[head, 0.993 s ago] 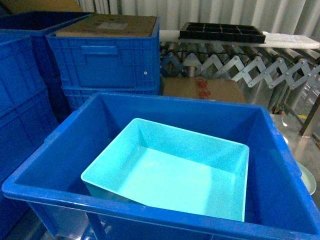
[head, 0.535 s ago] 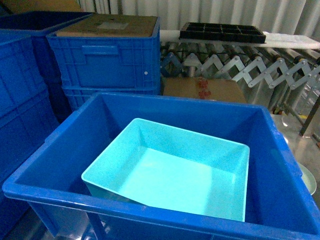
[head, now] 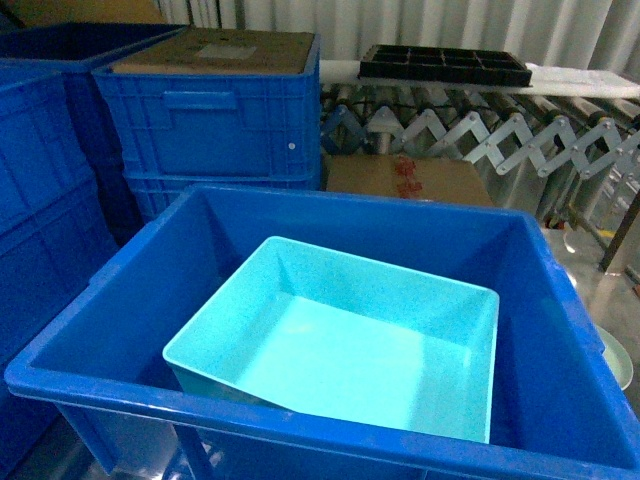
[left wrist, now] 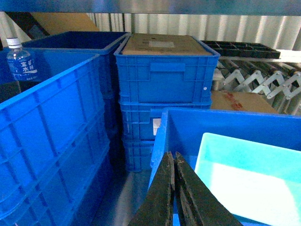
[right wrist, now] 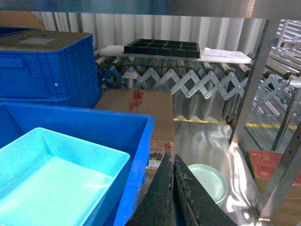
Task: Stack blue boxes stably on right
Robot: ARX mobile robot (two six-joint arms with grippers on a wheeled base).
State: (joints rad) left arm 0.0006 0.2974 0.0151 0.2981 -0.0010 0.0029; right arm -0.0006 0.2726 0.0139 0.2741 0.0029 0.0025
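Turquoise tub (head: pixel 340 350) sits tilted inside royal-blue crate (head: pixel 560 330).
Left hand (left wrist: pixel 174 157) fingers pressed together, empty, beside crate's left wall. Right hand (right wrist: pixel 173 160) likewise closed, empty, outside crate's right wall.

Shiny grey floor (right wrist: pixel 207 136); on it a cardboard box (right wrist: pixel 141 110); a pale green dish (right wrist: pixel 207 181).

I see a warehouse or packing area: ribbed blue crates (head: pixel 215 120) stand stacked on the left, an expandable roller conveyor (head: pixel 480 135) runs along a corrugated metal wall (right wrist: pixel 164 28), a cardboard carton (head: pixel 410 180) sits under it, and yellow floor lines (right wrist: pixel 263 125) are painted.
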